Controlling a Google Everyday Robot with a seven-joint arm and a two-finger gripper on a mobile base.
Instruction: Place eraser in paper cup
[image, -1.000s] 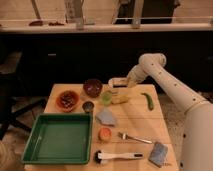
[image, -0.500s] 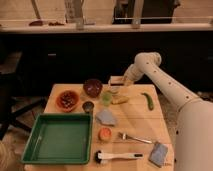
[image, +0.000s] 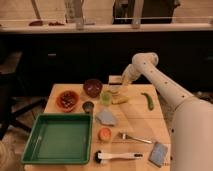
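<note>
My gripper (image: 119, 84) hangs over the back middle of the wooden table (image: 135, 120), at the end of the white arm that reaches in from the right. It is shut on the eraser (image: 115, 79), a small tan block that sticks out to the left of the fingers above the table's back edge. Just below it stands the paper cup (image: 114, 90), short and white, partly hidden by the gripper. The eraser is above the cup and slightly behind it, not inside.
A translucent green cup (image: 105, 97), a dark red bowl (image: 92, 87), an orange bowl (image: 67, 100) and a small dark metal cup (image: 88, 106) crowd the cup's left. A green tray (image: 57, 140), blue-grey pad (image: 106, 117), fork (image: 132, 137), brush (image: 117, 156) and green pepper (image: 148, 100) lie nearer.
The arm has shifted slightly to the left, carrying the eraser with it. The things on the table have not moved.
</note>
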